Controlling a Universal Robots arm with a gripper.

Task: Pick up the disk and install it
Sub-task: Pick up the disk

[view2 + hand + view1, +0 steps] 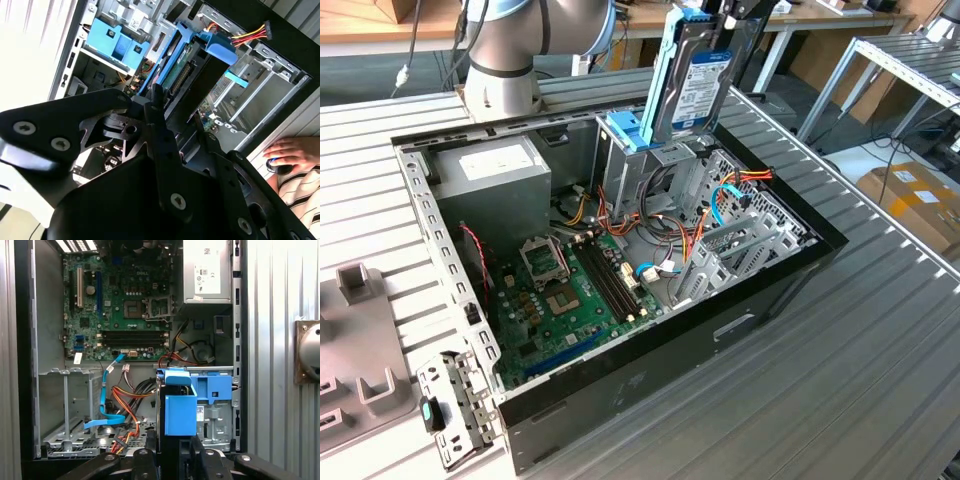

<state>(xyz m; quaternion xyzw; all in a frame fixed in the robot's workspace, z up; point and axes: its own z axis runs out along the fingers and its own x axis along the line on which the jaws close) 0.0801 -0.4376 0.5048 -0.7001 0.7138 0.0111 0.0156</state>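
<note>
The gripper is clamped on the disk, a silver-grey, white-labelled drive framed by a light-blue carrier. The disk stands upright over the open computer case.

arm: silver-grey rounded joints, blue cap | gripper: black plates, silver screws

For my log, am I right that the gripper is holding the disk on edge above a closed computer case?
Not quite: the computer case is open, its motherboard exposed in the exterior view. The gripper does hold the disk on edge above it.
</note>
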